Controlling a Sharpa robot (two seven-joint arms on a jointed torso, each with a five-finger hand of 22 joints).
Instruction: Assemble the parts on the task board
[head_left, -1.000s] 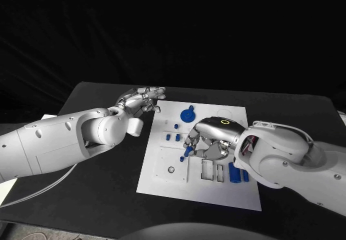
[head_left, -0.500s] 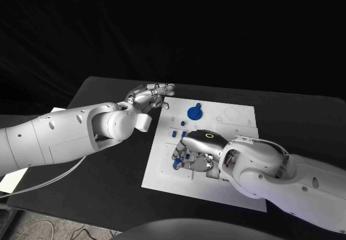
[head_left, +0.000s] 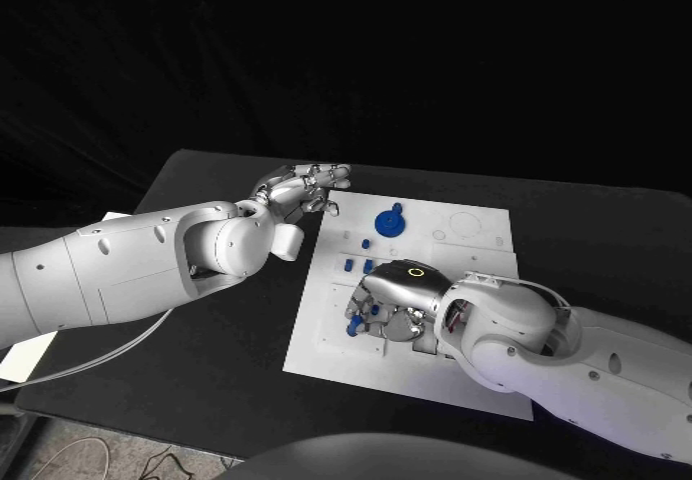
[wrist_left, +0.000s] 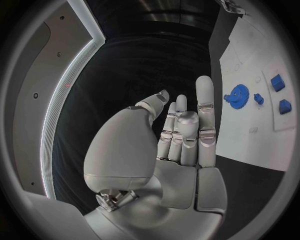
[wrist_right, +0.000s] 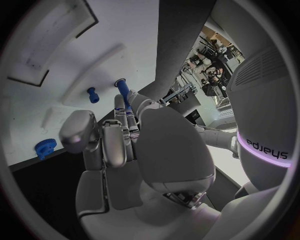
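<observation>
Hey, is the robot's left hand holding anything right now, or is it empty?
Empty. The left hand hangs over the black table beside the task board, fingers partly curled, nothing between them.

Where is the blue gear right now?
In the head view, the blue gear sits on the task board at its far end, beside the left robot hand.
</observation>
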